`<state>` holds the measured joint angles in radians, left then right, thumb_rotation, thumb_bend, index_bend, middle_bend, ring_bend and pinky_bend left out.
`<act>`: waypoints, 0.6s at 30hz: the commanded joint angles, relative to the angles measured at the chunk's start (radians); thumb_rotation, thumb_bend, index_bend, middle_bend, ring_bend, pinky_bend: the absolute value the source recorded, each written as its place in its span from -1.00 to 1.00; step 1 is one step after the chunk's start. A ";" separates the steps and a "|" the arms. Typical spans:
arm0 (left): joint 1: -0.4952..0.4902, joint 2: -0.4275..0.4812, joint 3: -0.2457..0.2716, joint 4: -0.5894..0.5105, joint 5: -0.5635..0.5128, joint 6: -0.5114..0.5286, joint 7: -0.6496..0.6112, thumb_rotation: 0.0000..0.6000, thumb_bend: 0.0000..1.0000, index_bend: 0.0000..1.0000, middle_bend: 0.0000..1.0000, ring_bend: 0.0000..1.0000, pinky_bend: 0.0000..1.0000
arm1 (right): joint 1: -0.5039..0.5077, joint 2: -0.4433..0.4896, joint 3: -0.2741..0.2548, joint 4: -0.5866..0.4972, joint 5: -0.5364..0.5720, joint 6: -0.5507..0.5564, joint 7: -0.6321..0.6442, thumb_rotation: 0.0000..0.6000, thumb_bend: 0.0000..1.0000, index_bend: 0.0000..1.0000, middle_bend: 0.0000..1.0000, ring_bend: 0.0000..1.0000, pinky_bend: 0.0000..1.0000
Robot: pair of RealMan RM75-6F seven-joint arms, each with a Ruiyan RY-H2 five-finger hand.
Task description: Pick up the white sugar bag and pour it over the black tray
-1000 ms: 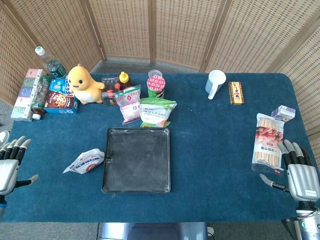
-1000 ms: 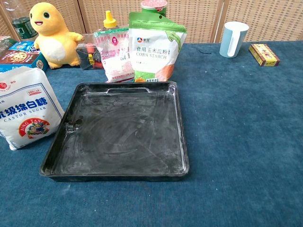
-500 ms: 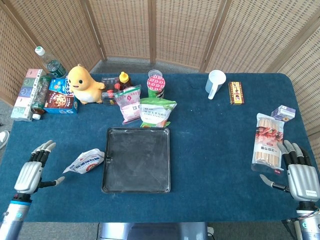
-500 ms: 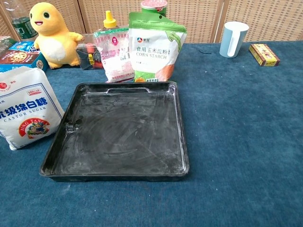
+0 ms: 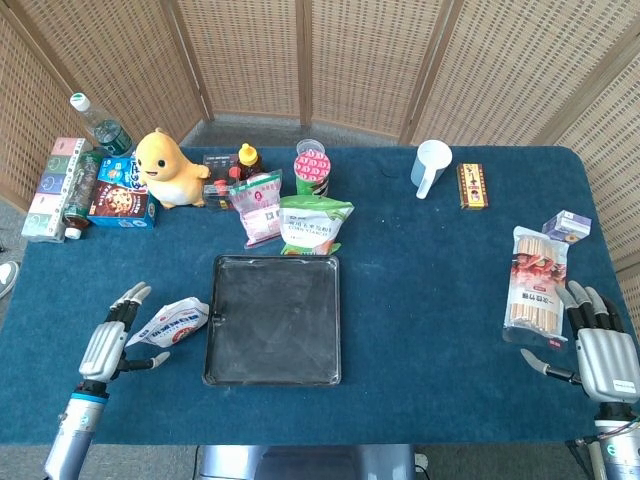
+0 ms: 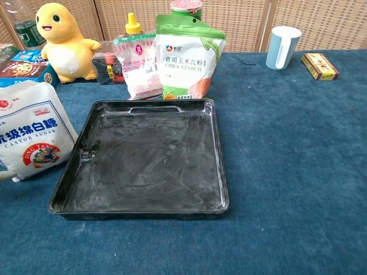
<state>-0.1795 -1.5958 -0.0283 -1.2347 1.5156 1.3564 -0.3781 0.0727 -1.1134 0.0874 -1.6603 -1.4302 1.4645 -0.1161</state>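
Note:
The white sugar bag (image 5: 172, 323) (image 6: 32, 136) lies on the blue table just left of the black tray (image 5: 274, 320) (image 6: 143, 160), which has a whitish dusting inside. My left hand (image 5: 112, 338) hovers right beside the bag's left end, fingers spread, holding nothing; only a fingertip shows at the left edge of the chest view. At the table's front right corner my right hand (image 5: 594, 345) stays open near a packet of sticks (image 5: 535, 285).
Behind the tray stand a corn starch pouch (image 5: 314, 224), a pink pouch (image 5: 258, 205), a yellow plush toy (image 5: 168, 168), a sauce bottle, a can and boxes. A white cup (image 5: 431, 167) and small boxes sit far right.
My left hand has moved right from the table's left edge to just beside the sugar bag. The right hand and the bag have not moved.

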 commanded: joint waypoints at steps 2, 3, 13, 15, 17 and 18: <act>-0.008 -0.040 -0.009 0.041 -0.013 -0.009 -0.020 1.00 -0.98 -1.00 -1.00 -1.00 -0.90 | 0.001 0.002 0.001 0.001 0.002 -0.001 0.007 -0.11 -1.00 -0.90 -1.00 -1.00 -0.87; -0.011 -0.053 -0.012 0.054 -0.014 -0.009 -0.028 1.00 -0.97 -1.00 -1.00 -1.00 -0.90 | 0.000 0.003 0.002 0.001 0.001 -0.001 0.011 -0.10 -1.00 -0.90 -1.00 -1.00 -0.87; -0.052 -0.110 -0.026 0.112 0.002 -0.018 -0.093 1.00 -0.30 -0.69 -0.85 -0.78 -0.39 | -0.002 0.013 0.005 0.001 0.002 0.001 0.045 -0.10 -1.00 -0.90 -1.00 -1.00 -0.87; -0.056 -0.125 -0.032 0.125 0.001 -0.011 -0.082 1.00 -0.26 -0.44 -0.62 -0.55 -0.21 | -0.002 0.015 0.005 0.000 0.001 0.001 0.050 -0.11 -1.00 -0.90 -1.00 -1.00 -0.87; -0.058 -0.139 -0.041 0.137 -0.006 -0.004 -0.066 1.00 -0.25 -0.15 -0.35 -0.30 -0.02 | -0.002 0.015 0.004 0.000 0.001 0.000 0.053 -0.10 -1.00 -0.90 -1.00 -1.00 -0.87; -0.058 -0.148 -0.047 0.145 -0.011 0.002 -0.058 1.00 -0.25 -0.07 -0.26 -0.23 0.03 | -0.002 0.016 0.004 0.000 0.001 -0.001 0.054 -0.11 -1.00 -0.90 -1.00 -1.00 -0.87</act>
<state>-0.2360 -1.7335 -0.0671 -1.0993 1.5108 1.3505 -0.4455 0.0708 -1.0980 0.0915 -1.6601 -1.4293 1.4638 -0.0619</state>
